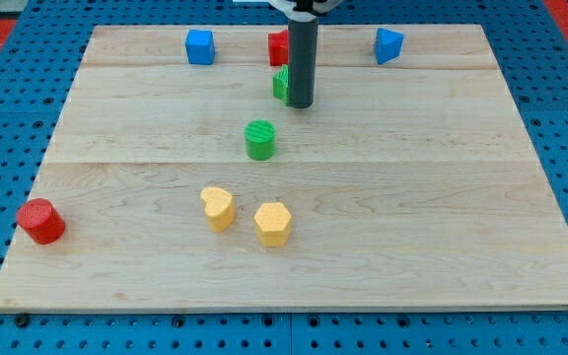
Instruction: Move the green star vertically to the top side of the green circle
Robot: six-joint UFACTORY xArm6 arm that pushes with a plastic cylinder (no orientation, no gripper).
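The green star (280,84) lies near the view's top centre, mostly hidden behind my rod, with only its left part showing. My tip (300,105) stands right against the star's right side. The green circle (260,139) sits below and slightly left of the star, apart from it, with a gap of bare wood between them. My tip is above and to the right of the green circle.
A red block (278,46) sits just above the star, partly hidden by the rod. A blue cube (200,46) and a blue block (389,45) lie along the top. A yellow heart (218,208), a yellow hexagon (273,224) and a red cylinder (40,221) lie lower.
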